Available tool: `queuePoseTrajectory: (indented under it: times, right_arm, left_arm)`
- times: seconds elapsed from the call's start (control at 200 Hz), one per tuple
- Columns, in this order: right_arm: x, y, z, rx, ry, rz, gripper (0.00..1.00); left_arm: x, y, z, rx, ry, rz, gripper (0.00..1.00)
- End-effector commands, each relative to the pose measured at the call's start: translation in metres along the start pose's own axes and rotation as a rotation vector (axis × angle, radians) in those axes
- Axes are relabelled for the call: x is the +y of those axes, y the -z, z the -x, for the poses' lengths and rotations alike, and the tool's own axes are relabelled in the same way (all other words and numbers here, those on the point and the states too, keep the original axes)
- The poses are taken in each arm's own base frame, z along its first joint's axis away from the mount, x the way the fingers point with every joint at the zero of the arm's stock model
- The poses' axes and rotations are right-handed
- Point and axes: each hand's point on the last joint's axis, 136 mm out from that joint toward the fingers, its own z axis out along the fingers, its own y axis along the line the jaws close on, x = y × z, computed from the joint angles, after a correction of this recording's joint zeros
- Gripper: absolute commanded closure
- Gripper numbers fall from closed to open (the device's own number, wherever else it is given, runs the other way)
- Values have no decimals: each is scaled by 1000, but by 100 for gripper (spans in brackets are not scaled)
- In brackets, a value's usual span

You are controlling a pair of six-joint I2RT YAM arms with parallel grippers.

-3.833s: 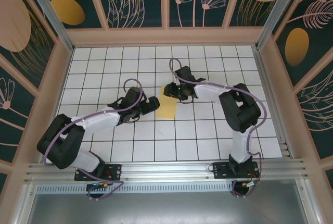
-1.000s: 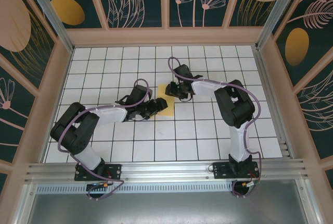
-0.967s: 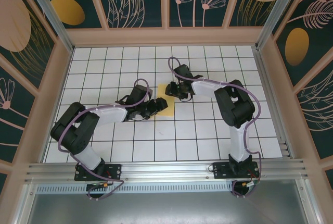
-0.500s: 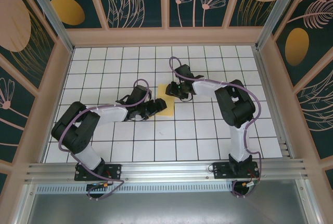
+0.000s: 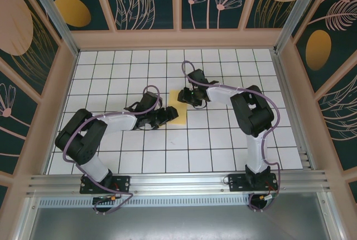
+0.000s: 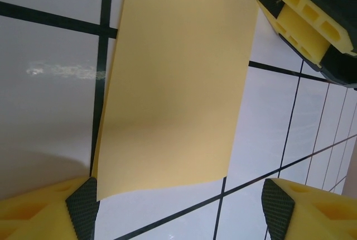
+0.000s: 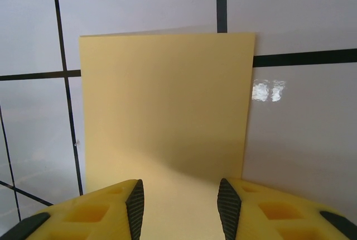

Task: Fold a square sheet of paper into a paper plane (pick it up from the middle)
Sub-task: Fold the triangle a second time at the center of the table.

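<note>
Over the last few seconds both arms have sunk low, and the folded sheet of paper (image 5: 178, 111) lies near the centre in the top view. We judge it set for the next crease. The left gripper (image 5: 165, 116) gapes wide at its lower-left edge. The right gripper (image 5: 187, 97), half open, is over the sheet and pinches nothing. Bare table (image 5: 217, 139) surrounds it.

White gridded table (image 5: 223, 139), yellow paper (image 5: 179, 117) seemingly flat on it
</note>
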Motion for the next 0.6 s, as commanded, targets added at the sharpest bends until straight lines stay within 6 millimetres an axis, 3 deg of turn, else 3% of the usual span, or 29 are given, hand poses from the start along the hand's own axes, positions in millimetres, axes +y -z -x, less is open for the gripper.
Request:
queuePoseTrajectory:
  times: [0.0, 0.145, 0.41, 0.595]
  right_arm:
    - [-26, -13, -19, 56, -41, -65, 57]
    - [-25, -13, -19, 55, -40, -62, 57]
    - [-25, -11, -19, 53, -39, -59, 57]
    - [-26, -11, -20, 53, -43, -60, 58]
  left_arm:
    - [-17, 3, 8, -13, -8, -58, 23]
    - [-21, 2, 11, -16, -16, -67, 23]
    - [4, -1, 10, -18, 17, 61, 22]
    - [7, -3, 7, 1, 31, 67, 22]
